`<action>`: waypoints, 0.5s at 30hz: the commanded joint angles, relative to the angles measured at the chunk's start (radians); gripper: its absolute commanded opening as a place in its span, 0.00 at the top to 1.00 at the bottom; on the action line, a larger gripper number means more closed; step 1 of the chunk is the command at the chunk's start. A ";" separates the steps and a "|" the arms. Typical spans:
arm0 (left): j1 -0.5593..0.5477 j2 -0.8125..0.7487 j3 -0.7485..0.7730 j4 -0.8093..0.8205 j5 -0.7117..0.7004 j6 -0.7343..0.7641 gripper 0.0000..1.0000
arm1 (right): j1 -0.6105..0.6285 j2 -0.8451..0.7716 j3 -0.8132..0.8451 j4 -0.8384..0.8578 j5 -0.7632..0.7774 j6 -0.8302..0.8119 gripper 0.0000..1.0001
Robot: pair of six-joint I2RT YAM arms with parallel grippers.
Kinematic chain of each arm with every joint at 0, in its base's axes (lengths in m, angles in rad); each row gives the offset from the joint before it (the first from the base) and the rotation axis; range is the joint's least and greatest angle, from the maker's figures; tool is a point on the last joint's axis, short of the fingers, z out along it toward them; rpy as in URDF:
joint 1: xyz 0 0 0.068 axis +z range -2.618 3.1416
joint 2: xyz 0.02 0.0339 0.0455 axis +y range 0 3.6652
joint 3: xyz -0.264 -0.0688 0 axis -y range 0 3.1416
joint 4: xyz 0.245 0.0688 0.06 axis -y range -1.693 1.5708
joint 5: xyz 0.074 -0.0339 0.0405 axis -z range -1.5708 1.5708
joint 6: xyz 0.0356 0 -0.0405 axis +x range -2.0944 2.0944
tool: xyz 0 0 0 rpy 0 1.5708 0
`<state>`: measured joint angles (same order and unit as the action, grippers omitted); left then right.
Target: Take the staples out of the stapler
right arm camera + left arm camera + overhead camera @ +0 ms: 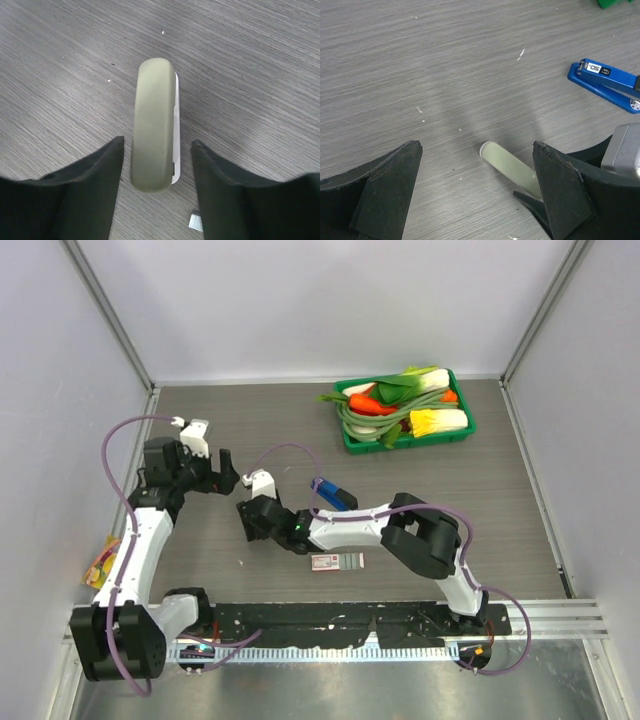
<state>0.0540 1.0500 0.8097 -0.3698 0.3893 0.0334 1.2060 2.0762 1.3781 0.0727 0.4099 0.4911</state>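
The dark-blue stapler [333,494] lies on the table just behind my right forearm; in the left wrist view the stapler [607,85] is at the upper right. My right gripper [157,141] is open, its jaws either side of a pale green and white stapler-shaped object [152,130] that lies flat, with a gap on each side. A small silvery strip of staples [196,222] lies on the table by the right finger. My left gripper [476,146] hangs wide open over bare table, holding nothing, close to the green object's tip [505,164]. From above, the right gripper [245,522] and left gripper [226,472] are near each other.
A flat red-and-white box [337,561] lies in front of my right forearm. A green tray [455,432] of toy vegetables stands at the back right. A small colourful packet [100,562] lies by the left wall. Walls close the table on three sides.
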 commanded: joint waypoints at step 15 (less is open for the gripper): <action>-0.178 0.025 0.000 0.080 -0.058 0.010 0.03 | -0.132 -0.493 -0.237 -0.066 -0.048 -0.160 0.17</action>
<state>-0.0788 1.0657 0.8024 -0.3550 0.3546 0.0422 1.1809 1.7409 1.2144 0.0143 0.3649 0.4034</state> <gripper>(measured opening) 0.973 0.821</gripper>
